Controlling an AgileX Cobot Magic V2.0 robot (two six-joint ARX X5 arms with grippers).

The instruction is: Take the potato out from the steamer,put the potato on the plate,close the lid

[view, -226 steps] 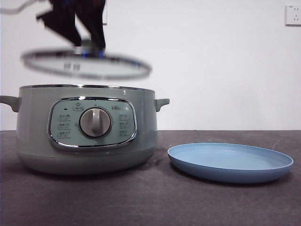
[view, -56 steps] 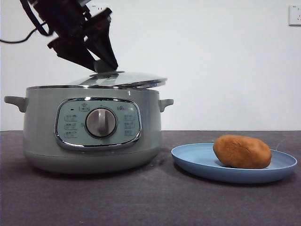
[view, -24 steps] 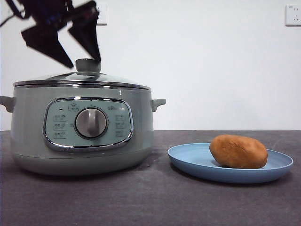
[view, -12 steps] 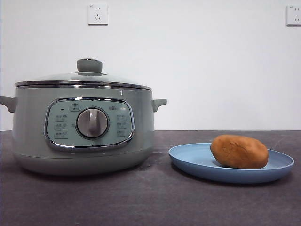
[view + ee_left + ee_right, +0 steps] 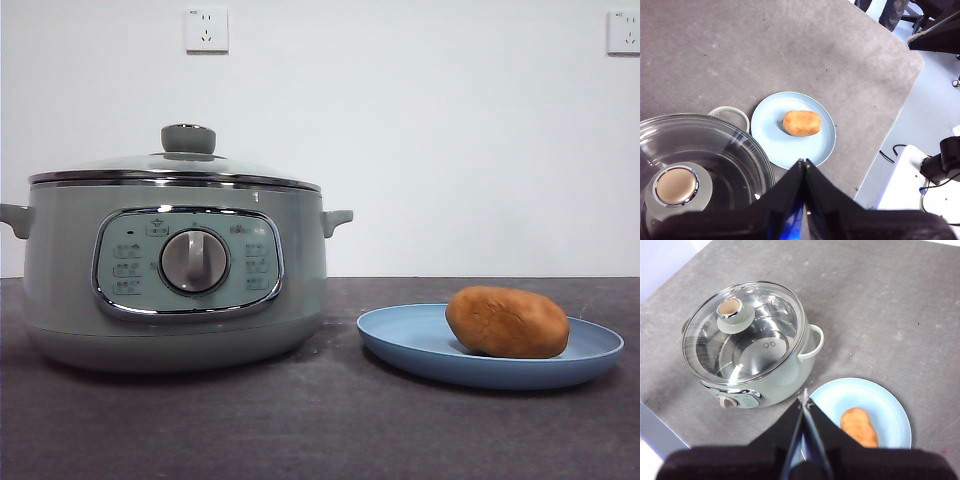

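Note:
The sage-green steamer [image 5: 175, 265] stands at the left with its glass lid [image 5: 175, 168] seated flat on its rim. The lid [image 5: 742, 332] and its green knob [image 5: 730, 311] show from above in the right wrist view. The orange-brown potato [image 5: 507, 321] lies on the light-blue plate [image 5: 410, 340] to the right of the pot. My left gripper [image 5: 804, 163] hangs high above the lid [image 5: 695, 165] and the plate [image 5: 775, 145], shut and holding nothing. High over the table, my right gripper [image 5: 804, 396] is shut too, also with nothing in it. Neither arm shows in the front view.
Two wall sockets [image 5: 206, 29] sit on the white wall behind. The dark table's rounded edge [image 5: 900, 70] lies beyond the plate in the left wrist view, with a white base and cables [image 5: 920, 175] on the floor past it.
The lid came down onto the steamer and was let go. The dark arm then rose off the knob and left the front view. The potato stays on the plate.

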